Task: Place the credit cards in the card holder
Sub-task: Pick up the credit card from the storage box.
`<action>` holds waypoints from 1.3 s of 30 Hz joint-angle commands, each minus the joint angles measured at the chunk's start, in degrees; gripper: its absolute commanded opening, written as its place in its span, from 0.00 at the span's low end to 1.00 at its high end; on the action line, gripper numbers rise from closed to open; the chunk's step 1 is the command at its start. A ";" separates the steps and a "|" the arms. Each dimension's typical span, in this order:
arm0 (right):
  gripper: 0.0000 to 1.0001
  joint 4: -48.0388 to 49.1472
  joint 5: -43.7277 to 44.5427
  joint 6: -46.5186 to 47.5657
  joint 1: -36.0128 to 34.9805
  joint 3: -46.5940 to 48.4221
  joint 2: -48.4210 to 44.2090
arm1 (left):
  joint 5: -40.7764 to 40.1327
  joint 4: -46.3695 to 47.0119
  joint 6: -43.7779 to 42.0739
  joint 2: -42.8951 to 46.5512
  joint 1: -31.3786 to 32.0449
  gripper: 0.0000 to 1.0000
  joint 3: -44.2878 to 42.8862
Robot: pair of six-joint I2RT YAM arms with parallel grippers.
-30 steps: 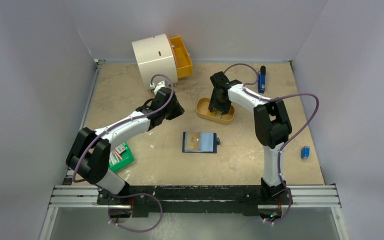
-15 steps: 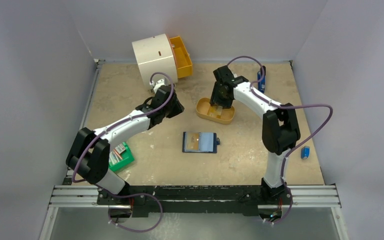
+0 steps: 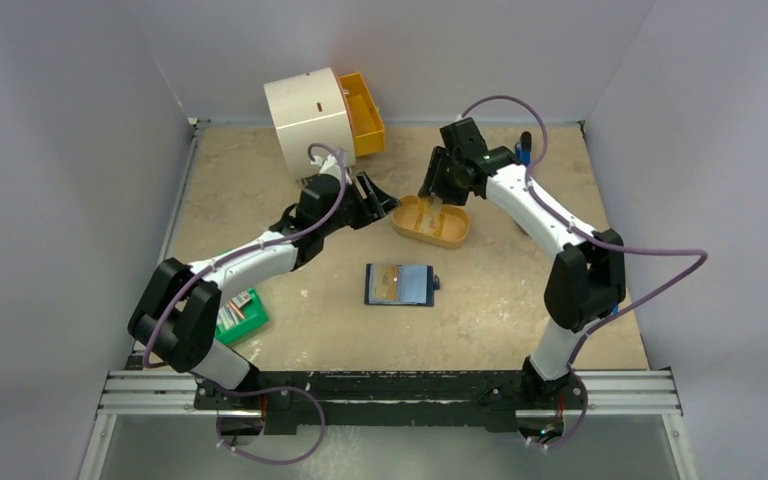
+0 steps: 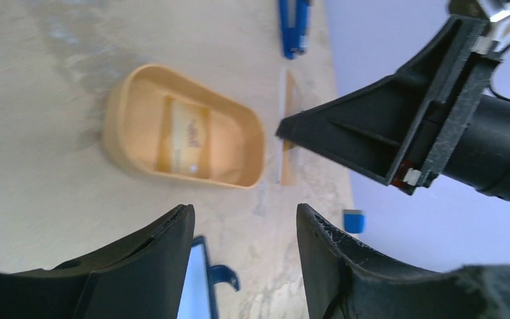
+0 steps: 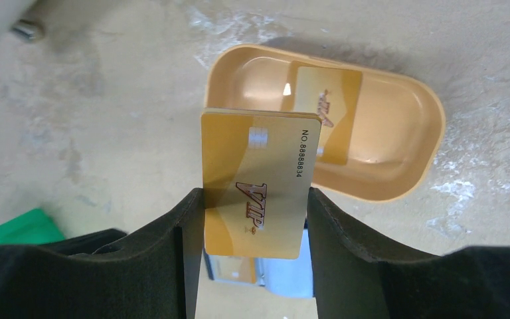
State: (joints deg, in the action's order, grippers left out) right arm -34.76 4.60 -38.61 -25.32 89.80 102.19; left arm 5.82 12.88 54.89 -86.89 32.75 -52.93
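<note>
Gold card (image 5: 255, 183) aloft; navy holder (image 3: 400, 285) open

One credit card (image 5: 339, 113) in tray (image 3: 450, 237); card holder (image 3: 400, 285) in front of tray; green box (image 3: 243, 312) near-L.

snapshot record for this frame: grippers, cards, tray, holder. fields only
tray: orange oval, on the table
card in tray: one, lying flat
right gripper: shut on held card
held card: gold, upright, clamped by its long edges, above the tray
left gripper: open, empty, pointed toward the tray
card holder: open flat, mid-table
card in holder: tan, showing on its left half
not yet stowed: two cards seen, one held and one in the tray
</note>
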 commanded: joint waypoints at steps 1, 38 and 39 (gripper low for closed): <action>0.23 0.59 -3.48 -1.21 0.24 -0.64 -4.17 | 9.24 17.10 0.91 -0.52 0.06 0.57 1.03; 0.24 2.00 -8.71 -2.53 0.34 -2.18 -10.17 | 4.46 24.57 -2.74 -6.97 5.04 0.51 -2.17; 0.24 2.10 -8.73 -2.60 0.31 -2.11 -10.13 | 4.46 24.90 -2.48 -7.12 5.04 0.51 -2.21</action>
State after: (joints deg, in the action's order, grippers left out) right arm -33.52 -2.81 -40.53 -24.84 87.61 94.13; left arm 11.25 31.83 50.41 -95.09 37.91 -53.89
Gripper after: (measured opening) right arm 0.537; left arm 0.514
